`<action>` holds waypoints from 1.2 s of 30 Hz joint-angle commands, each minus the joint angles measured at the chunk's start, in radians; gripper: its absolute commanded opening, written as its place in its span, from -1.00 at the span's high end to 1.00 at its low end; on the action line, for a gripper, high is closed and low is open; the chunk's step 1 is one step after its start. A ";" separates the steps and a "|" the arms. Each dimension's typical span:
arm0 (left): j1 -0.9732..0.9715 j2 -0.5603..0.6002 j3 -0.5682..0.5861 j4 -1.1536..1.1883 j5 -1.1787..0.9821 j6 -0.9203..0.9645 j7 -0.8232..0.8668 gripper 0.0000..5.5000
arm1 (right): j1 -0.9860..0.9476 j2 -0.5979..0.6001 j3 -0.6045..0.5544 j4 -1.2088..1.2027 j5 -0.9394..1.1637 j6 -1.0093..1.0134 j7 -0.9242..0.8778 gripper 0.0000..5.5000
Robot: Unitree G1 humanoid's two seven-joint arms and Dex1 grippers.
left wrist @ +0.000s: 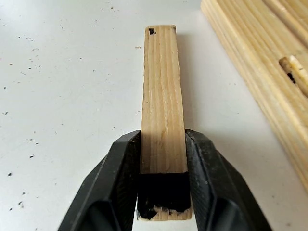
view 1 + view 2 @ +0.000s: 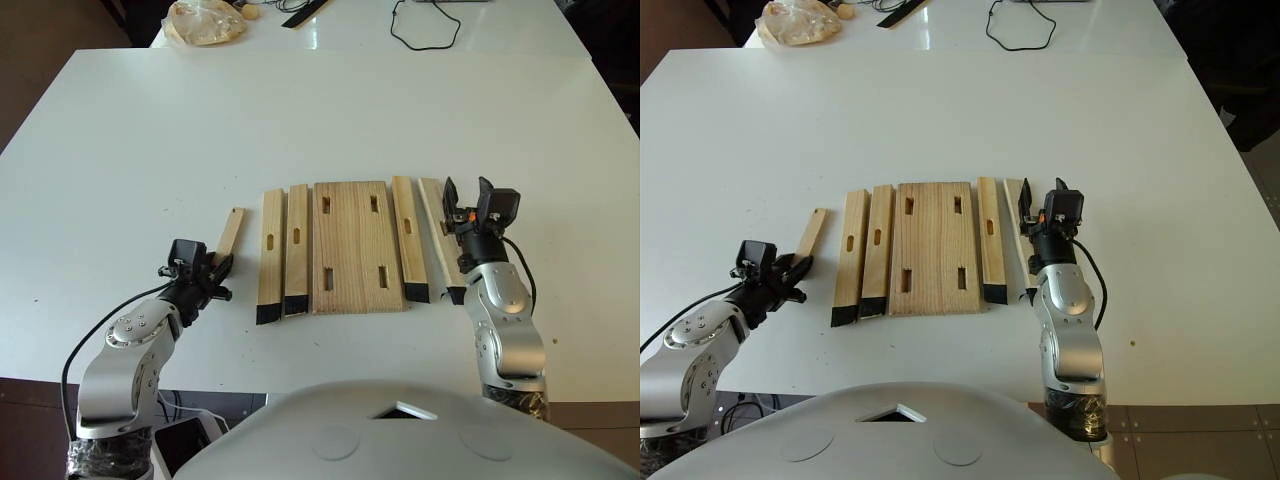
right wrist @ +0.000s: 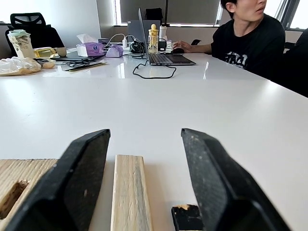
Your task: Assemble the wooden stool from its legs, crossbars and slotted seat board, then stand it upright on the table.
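Assembly has not begun: no part is joined. The slotted seat board [image 2: 349, 247] lies flat near the front edge of the counter [image 2: 150, 130], with two legs [image 2: 283, 252] touching its left side and two more at its right.

My left hand [image 2: 220, 264], well left of the board, pinches the dark-tipped end of a short crossbar [image 1: 162, 96], which appears to lie on the counter. My right hand [image 2: 467, 192] is spread over the outermost leg [image 2: 432, 215] on the board's right, holding nothing.

I judge the pick-up step is in hand. Next, the right hand needs to take the crossbar from the left hand, so that the crossbar end can meet a leg slot squarely.

The counter is white and lightly speckled. Beyond the board, a second counter carries a cable [image 2: 425, 30], a bag [image 2: 205, 20] and a laptop [image 3: 161, 45].
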 commanded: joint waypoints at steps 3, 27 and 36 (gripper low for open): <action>-0.060 0.001 0.033 0.040 0.040 -0.072 0.036 0.52 | -0.044 -0.036 -0.019 -0.001 0.021 -0.001 0.048 0.00; -0.460 0.300 0.051 -0.284 -0.926 -0.050 -0.377 0.52 | -0.622 -0.615 -0.251 -0.030 1.373 0.660 0.828 0.00; -0.445 0.291 0.014 -0.282 -0.996 -0.054 -0.349 0.52 | -0.631 -0.604 -0.221 -0.081 1.438 0.642 0.830 0.00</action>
